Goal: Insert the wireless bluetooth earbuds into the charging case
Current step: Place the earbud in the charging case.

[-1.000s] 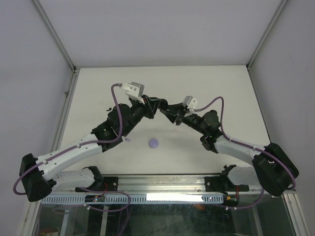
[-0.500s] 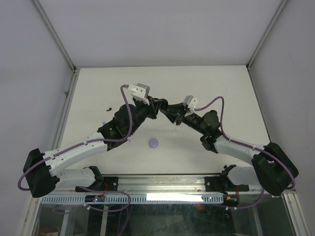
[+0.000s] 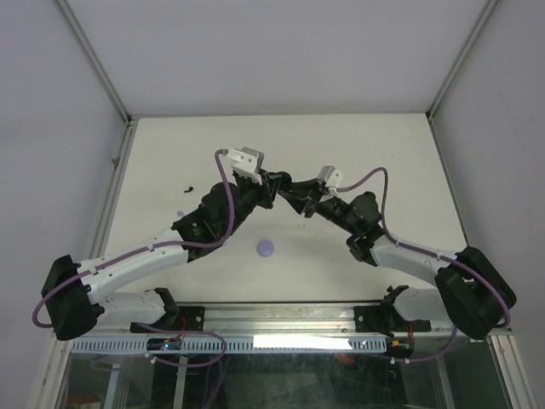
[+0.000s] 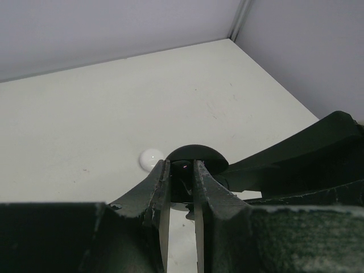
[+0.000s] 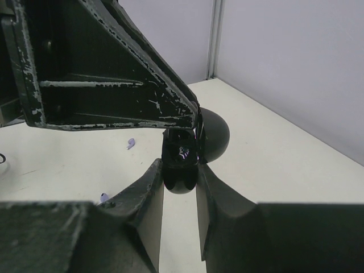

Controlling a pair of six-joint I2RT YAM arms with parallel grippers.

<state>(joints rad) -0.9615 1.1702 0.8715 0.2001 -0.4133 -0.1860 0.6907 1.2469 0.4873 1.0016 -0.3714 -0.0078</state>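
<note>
Roughly midway: left fingers [image 4: 160, 190], nearly closed, pinch a black earbud [image 4: 182, 168] at the black case [image 5: 214, 134] clamped by the right fingers [image 5: 149, 200]; lavender earbuds [image 5: 131, 143] lie loose on the counter [image 3: 358, 145].

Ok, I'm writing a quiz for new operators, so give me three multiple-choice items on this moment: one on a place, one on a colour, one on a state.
1. Where is the round lavender case?
A) lying free on the table
B) gripped in a hand
C) against the far wall

2. What colour is the glossy round case in the right hand?
A) white
B) black
C) lavender

3. How does the right hand stand?
A) wide open
B) shut on that case
C) out of view

Key:
1 A: in the top view it lies alone on the table.
2 B: the right wrist view shows it black.
3 B: its fingers press both sides of the case.
</note>
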